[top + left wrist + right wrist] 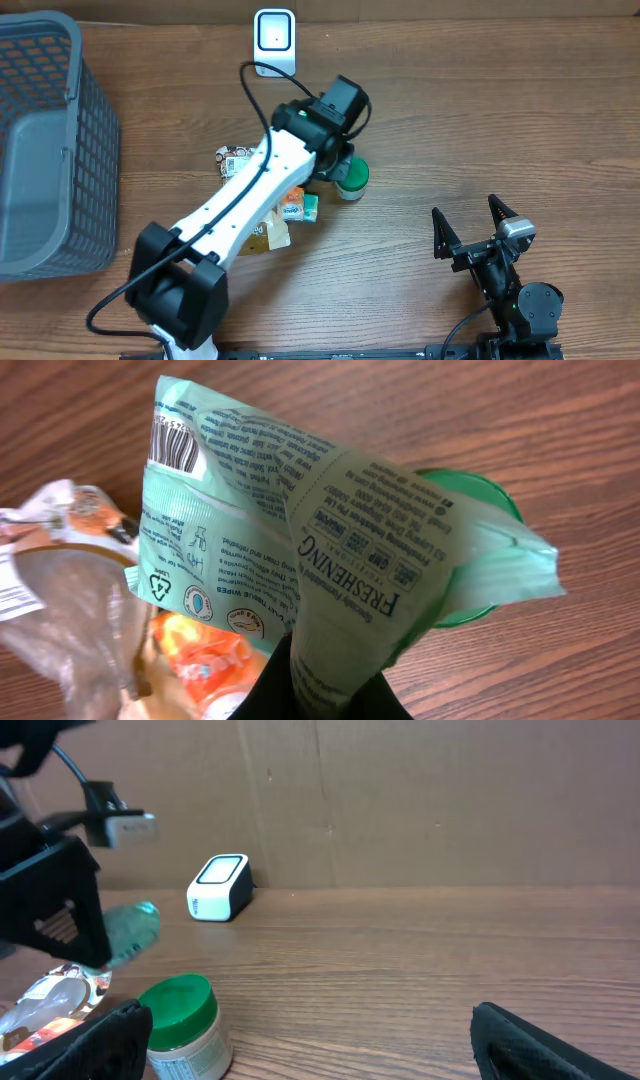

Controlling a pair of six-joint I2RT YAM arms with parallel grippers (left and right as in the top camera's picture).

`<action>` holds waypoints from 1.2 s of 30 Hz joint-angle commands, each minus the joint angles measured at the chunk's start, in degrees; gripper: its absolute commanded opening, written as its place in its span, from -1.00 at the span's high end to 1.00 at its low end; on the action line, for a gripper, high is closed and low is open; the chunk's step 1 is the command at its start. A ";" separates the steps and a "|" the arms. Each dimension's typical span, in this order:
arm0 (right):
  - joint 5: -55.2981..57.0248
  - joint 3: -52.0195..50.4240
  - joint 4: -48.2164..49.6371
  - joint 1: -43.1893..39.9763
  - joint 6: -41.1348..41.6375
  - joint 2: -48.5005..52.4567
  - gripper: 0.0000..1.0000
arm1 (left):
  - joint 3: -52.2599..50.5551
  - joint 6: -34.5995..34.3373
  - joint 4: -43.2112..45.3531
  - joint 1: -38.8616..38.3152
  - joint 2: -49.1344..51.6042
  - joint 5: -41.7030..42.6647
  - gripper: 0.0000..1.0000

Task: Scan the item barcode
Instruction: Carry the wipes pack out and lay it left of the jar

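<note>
The table (500, 120) carries a basket (40, 150) at my far left, a pile of packets (270, 215) at centre, and the scanner (274, 35) at the far edge.

**Progress.** Pickup is done and presentation is not. My left arm (250, 190) reaches across the pile toward the scanner. I judge the task about half complete. What remains is to carry the pack to the scanner window, turn the barcode toward it, and get a read. Nothing in view shows that a scan has registered.

**Right gripper** (465, 207). It is parked at my near right with its jaws spread wide and nothing between them. It is well apart from all the items.

**Left gripper** (320, 680). Its jaws are pressed together, pinching one end of the wipes pack (300, 530).

**Item position.** The pack stands out from the jaws, creased and partly folded. It is held above the jar (351, 180) and the edge of the pile. It is short of the scanner, not over it.

**Barcode** (172, 445). It sits at the corner of the pack farthest from the jaws, facing my left wrist camera. I judge the pack needs turning before the scanner can read it.
</note>
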 commanded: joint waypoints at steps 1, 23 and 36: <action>-0.07 -0.59 0.35 -0.31 0.17 -0.68 -0.99 | 0.04 -0.72 0.02 -0.63 1.22 -1.22 0.91; -0.07 -0.59 0.35 -0.31 0.17 -0.68 -1.00 | 0.04 22.86 -4.17 -0.46 1.29 6.54 -0.20; -0.07 -0.59 0.35 -0.31 0.17 -0.68 -1.00 | 4.11 24.09 -5.20 1.44 -0.98 8.15 -0.05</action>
